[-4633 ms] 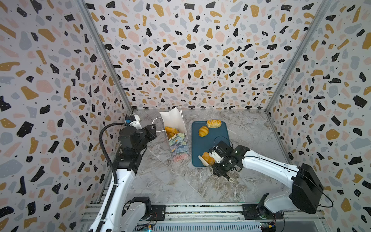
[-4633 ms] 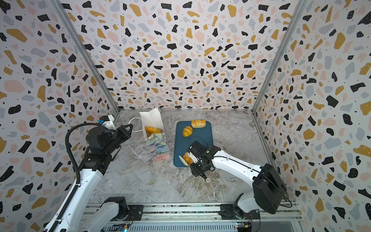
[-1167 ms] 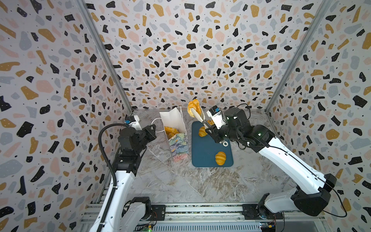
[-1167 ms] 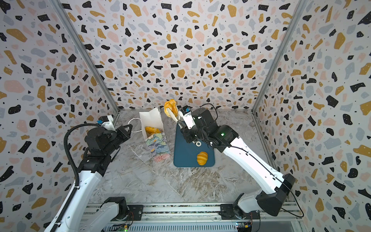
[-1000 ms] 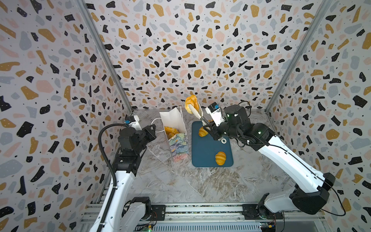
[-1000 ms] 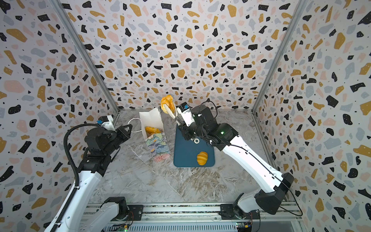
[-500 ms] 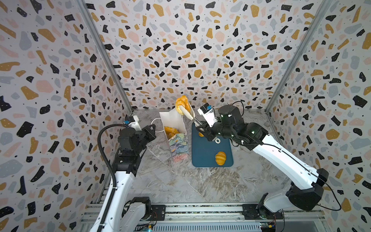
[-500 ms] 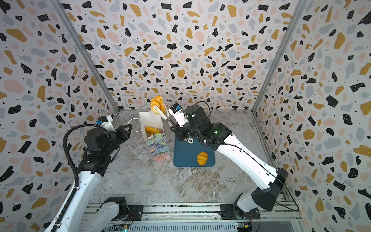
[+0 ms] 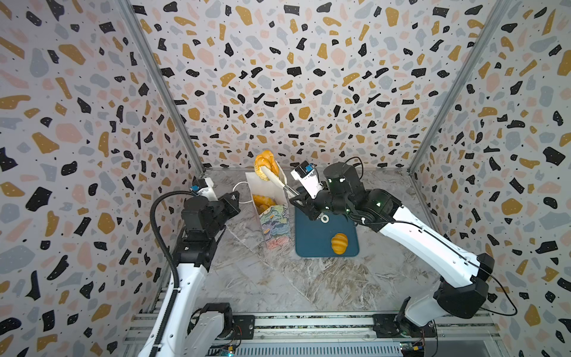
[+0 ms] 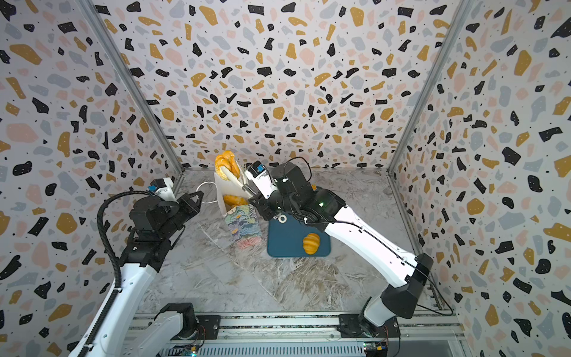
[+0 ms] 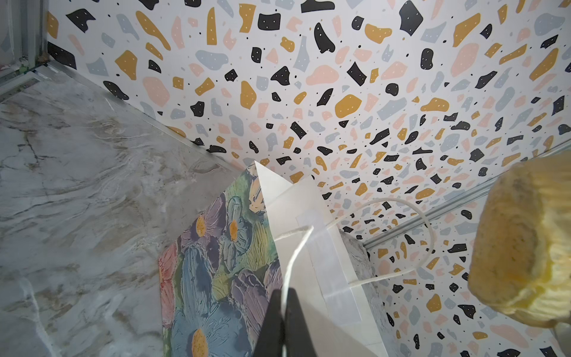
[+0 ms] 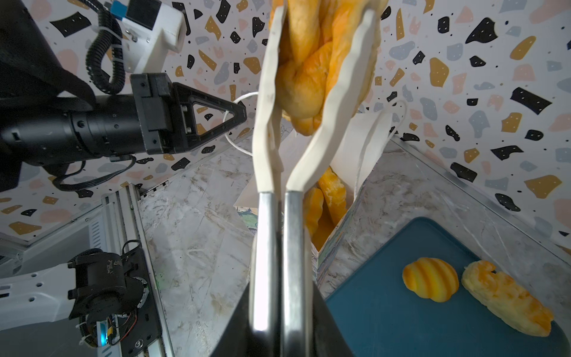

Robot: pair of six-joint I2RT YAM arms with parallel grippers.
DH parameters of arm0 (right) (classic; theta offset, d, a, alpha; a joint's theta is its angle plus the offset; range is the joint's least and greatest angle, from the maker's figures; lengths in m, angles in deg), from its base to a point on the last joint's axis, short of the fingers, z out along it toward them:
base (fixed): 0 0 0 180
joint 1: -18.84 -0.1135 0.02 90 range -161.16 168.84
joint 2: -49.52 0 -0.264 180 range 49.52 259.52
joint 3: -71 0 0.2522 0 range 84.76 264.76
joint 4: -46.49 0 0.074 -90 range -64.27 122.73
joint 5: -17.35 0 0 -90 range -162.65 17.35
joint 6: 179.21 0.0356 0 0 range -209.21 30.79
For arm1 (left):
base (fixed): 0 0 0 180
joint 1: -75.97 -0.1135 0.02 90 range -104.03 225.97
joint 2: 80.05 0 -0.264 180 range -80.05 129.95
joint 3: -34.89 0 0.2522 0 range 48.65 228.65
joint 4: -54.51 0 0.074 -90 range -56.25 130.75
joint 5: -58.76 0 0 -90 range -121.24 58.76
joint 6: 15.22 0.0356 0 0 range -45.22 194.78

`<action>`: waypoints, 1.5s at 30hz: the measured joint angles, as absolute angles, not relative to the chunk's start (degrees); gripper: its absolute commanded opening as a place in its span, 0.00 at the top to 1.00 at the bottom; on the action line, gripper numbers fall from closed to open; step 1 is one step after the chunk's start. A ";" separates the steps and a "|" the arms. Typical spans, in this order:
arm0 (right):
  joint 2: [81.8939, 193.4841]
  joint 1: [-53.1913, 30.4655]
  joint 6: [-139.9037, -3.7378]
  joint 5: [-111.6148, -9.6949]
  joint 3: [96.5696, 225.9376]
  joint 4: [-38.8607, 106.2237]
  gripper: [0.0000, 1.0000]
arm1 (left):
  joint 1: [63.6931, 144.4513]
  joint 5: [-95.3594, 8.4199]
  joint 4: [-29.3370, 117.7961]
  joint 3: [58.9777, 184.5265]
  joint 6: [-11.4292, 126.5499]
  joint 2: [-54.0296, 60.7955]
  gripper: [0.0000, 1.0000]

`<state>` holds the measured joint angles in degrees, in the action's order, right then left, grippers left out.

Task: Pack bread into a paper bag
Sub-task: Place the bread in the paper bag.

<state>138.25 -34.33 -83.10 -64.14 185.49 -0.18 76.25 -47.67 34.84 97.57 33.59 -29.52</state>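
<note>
The marbled desk (image 9: 278,284) comes first. On it lies a flat dark-teal tray (image 9: 312,241), with one striped roll (image 9: 339,243) resting on its near end. The right wrist view shows a second, longer crumbly piece (image 12: 506,304) further along the tray. In both top views the right arm covers most of that piece.

Just left of the tray stands the paper bag (image 9: 275,225), pastel-painted outside and white within. Its mouth is open, and golden rolls (image 9: 262,201) lie inside it.

On the bag's left side is the left hand (image 9: 235,197). Its fingers are together, pinching the white cord handle (image 11: 426,228), and the cord runs from the bag's wall straight in between them.

Above the far end of the tray, the right hand (image 9: 304,206) is clamped on the metal grips of a pair of tongs (image 9: 279,183). The tongs reach up and left, and their white tips squeeze a twisted bun (image 9: 265,163) from both sides. The bun is held high by the bag's far rim. It is probably over the opening, though the angle does not settle whether it hangs a little behind it.

Behind everything rises the speckled back wall (image 9: 309,92).
</note>
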 measured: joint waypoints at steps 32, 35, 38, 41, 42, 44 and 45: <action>145.14 -35.95 -82.35 -68.27 186.45 -7.13 0.48 | 76.25 -47.67 34.75 97.57 33.59 -30.77 1.00; 145.14 -35.95 -82.27 -68.45 186.45 -7.13 0.47 | 76.25 -47.69 34.75 97.57 33.59 -30.86 1.00; 145.14 -35.95 -82.20 -68.56 186.45 -7.10 0.47 | 76.25 -47.67 34.75 97.57 33.61 -30.88 1.00; 145.03 -35.95 -82.18 -68.82 186.47 -6.91 0.47 | 76.25 -47.67 34.75 97.55 33.61 -30.92 1.00; 144.94 -35.95 -82.16 -68.88 186.47 -6.67 0.47 | 76.25 -47.67 34.77 97.53 33.61 -30.97 1.00; 144.66 -35.95 -82.11 -69.06 186.50 -6.19 0.48 | 76.25 -47.67 34.84 97.40 33.61 -31.03 1.00; 144.35 -35.95 -82.03 -69.21 186.50 -5.97 0.48 | 76.25 -47.69 34.84 97.31 33.61 -31.03 1.00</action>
